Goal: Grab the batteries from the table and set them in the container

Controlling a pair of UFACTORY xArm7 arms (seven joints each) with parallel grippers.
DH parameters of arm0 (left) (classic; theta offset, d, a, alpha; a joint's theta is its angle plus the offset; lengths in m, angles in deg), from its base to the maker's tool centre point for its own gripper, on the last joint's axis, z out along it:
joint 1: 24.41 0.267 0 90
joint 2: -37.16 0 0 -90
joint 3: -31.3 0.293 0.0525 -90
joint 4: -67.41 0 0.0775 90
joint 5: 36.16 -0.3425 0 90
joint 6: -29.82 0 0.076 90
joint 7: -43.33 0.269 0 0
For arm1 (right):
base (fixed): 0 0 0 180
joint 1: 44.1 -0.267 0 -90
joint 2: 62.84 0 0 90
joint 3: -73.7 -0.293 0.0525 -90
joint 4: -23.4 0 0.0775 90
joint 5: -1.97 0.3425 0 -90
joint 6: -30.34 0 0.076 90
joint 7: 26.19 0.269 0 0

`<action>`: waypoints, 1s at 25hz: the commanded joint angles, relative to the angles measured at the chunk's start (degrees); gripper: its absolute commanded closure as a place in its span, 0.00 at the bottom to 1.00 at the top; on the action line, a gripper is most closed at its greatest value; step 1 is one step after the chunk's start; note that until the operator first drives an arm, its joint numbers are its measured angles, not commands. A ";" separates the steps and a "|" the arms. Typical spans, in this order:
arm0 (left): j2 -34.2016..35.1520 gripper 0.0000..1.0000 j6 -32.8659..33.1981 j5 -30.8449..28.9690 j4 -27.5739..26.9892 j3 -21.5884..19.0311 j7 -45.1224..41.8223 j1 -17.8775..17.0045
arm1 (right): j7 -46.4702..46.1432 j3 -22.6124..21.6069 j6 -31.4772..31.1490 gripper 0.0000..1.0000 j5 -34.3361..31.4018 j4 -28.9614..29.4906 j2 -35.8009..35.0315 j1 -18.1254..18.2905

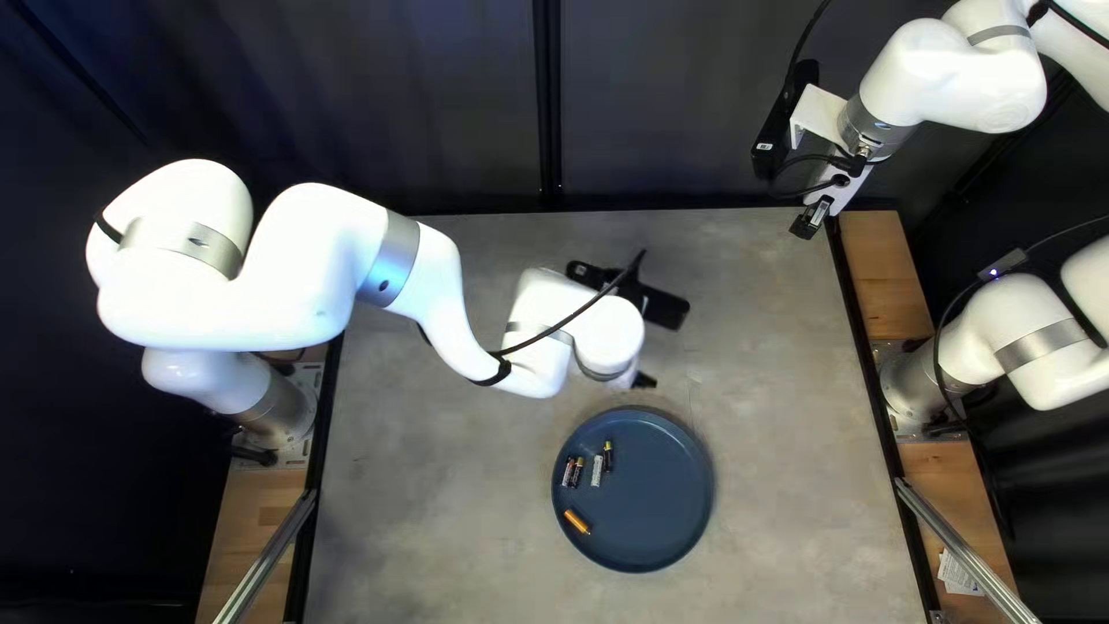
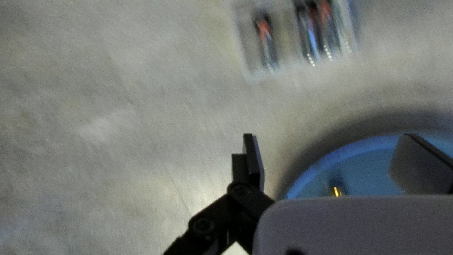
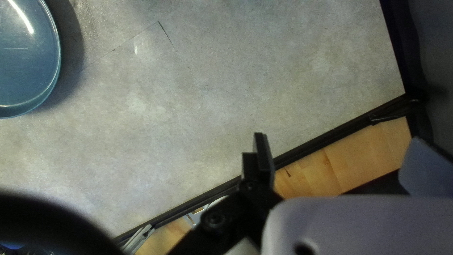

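My left gripper (image 1: 644, 379) hangs just beyond the blue plate (image 1: 659, 497), where several batteries lie on the left half, one of them orange (image 1: 577, 521). In the left wrist view this gripper (image 2: 332, 158) is open and holds nothing. Ahead of it stands a clear container (image 2: 284, 35) with a lone battery (image 2: 267, 45) at one side and several grouped at the other; my left arm hides it from the top left view. My right gripper (image 1: 811, 220), raised at the table's far right corner, is open and empty (image 3: 344, 158) in its wrist view.
Around the plate (image 3: 26, 61) spreads the grey tabletop (image 3: 198, 104). Dark rails run along both table sides, with wooden strips (image 1: 884, 277) outside them. My left arm reaches low across the table's far left part.
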 commanded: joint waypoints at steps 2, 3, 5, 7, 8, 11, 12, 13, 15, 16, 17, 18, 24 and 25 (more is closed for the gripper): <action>-5.59 0.00 -1.13 -2.42 -6.31 0.34 -10.13 -5.89 | 0.00 0.00 0.00 0.00 0.00 0.00 0.00 0.00; -6.48 0.00 -0.79 -3.08 -6.75 0.75 -11.53 -6.57 | 0.00 0.00 0.00 0.00 0.00 0.00 0.00 0.00; -8.63 0.00 -0.09 -4.65 -7.82 2.06 -15.34 -8.10 | 0.00 0.00 0.00 0.00 0.00 0.00 0.00 0.00; -9.75 0.00 -1.14 -5.24 -9.06 2.76 -17.88 -8.96 | 0.00 0.00 0.00 0.00 0.00 0.00 0.00 0.00; -10.20 0.00 -1.99 -5.25 -9.74 3.00 -18.65 -9.16 | 0.00 0.00 0.00 0.00 0.00 0.00 0.00 0.00; -11.94 0.00 -3.52 -5.08 -11.08 3.87 -20.59 -9.13 | 0.00 0.00 0.00 0.00 0.00 0.00 0.00 0.00; -12.06 0.00 -2.43 -5.01 -9.81 4.24 -21.04 -8.65 | 0.00 0.00 0.00 0.00 0.00 0.00 0.00 0.00; -12.13 0.00 -2.10 -4.93 -9.40 4.38 -21.27 -8.48 | 0.00 0.00 0.00 0.00 0.00 0.00 0.00 0.00; -11.92 0.00 0.79 -4.75 -6.60 4.81 -21.89 -7.66 | 0.00 0.00 0.00 0.00 0.00 0.00 0.00 0.00; -11.82 0.00 1.41 -4.69 -6.05 4.85 -22.07 -7.55 | 0.00 0.00 0.00 0.00 0.00 0.00 0.00 0.00; -11.58 0.00 2.25 -4.59 -5.33 4.86 -22.42 -7.49 | 0.00 0.00 0.00 0.00 0.00 0.00 0.00 0.00; -11.39 0.00 2.52 -4.59 -5.09 4.85 -22.67 -7.58 | 0.00 0.00 0.00 0.00 0.00 0.00 0.00 0.00; -11.11 0.00 4.40 -4.96 -4.45 4.93 -24.23 -8.29 | 0.00 0.00 0.00 0.00 0.00 0.00 0.00 0.00; -11.21 0.00 5.09 -4.93 -4.10 5.00 -24.31 -8.14 | 0.00 0.00 0.00 0.00 0.00 0.00 0.00 0.00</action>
